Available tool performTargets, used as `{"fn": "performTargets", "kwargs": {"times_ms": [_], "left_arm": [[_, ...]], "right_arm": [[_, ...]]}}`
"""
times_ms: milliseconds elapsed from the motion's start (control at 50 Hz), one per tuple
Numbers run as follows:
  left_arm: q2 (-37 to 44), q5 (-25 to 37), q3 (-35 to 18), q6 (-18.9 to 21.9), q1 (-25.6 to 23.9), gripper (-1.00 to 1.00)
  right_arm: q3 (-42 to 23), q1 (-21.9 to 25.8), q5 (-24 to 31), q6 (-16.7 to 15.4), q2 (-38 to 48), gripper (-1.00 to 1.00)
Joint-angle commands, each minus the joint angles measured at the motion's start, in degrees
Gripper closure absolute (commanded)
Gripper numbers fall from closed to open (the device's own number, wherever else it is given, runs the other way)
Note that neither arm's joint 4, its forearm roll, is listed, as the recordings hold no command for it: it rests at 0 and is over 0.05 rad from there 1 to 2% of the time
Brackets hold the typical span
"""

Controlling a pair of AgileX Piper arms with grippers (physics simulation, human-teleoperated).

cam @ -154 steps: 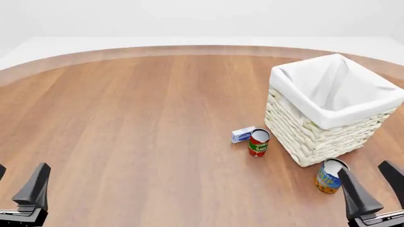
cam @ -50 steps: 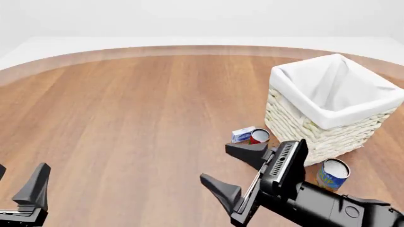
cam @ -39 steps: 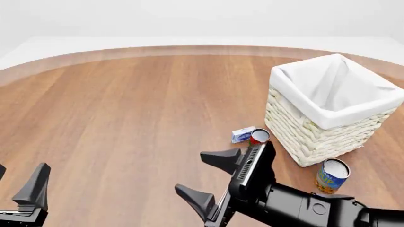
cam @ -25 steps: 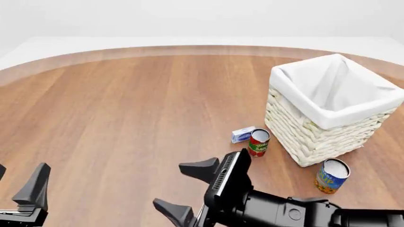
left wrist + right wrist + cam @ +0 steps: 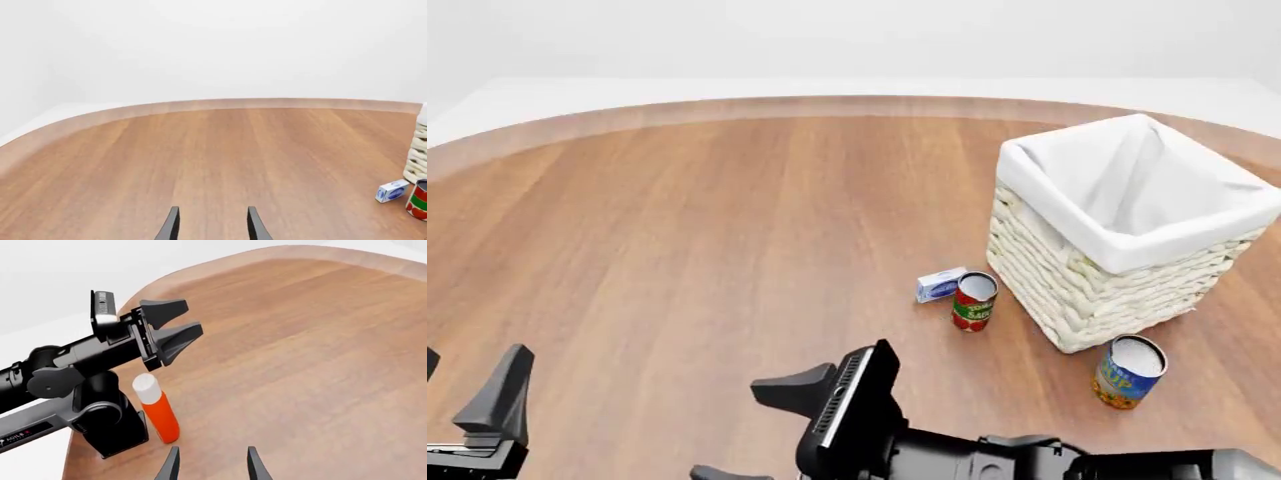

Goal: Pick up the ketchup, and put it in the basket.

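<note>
Right pincer (image 5: 210, 467) is wide open and empty, its lower finger cut off in the front view. The ketchup (image 5: 156, 409) stands just ahead at 11 o'clock by the left arm's base, unseen from the front. Left pincer (image 5: 210, 227) open, empty; basket (image 5: 1134, 235) at 2 o'clock on the worktop (image 5: 721, 240)

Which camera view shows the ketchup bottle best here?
The right wrist view: the ketchup stands upright on the table beside the left arm's base, white cap and red body fully visible. The front and left wrist views do not show it at all.

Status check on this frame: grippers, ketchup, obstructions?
Both grippers open, empty: left gripper, right gripper. Ketchup upright beside left arm base. Nothing between.
</note>
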Motion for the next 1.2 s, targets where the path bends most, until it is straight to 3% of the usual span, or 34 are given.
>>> {"fn": "performTargets", "kwargs": {"times_ms": [20, 240, 1200], "left_arm": [[0.00, 0.00, 0.00, 0.00, 0.00, -1.00], [0.00, 0.00, 0.00, 0.00, 0.00, -1.00], [0.00, 0.00, 0.00, 0.00, 0.00, -1.00]], "right_arm": [[-2.91, 2.28, -0.04, 0.74, 3.22, -1.00], [-5.80, 5.20, 0.40, 1.33, 6.68, -1.00], [-13.96, 8.72, 3.15, 2.50, 14.43, -1.00]]}}
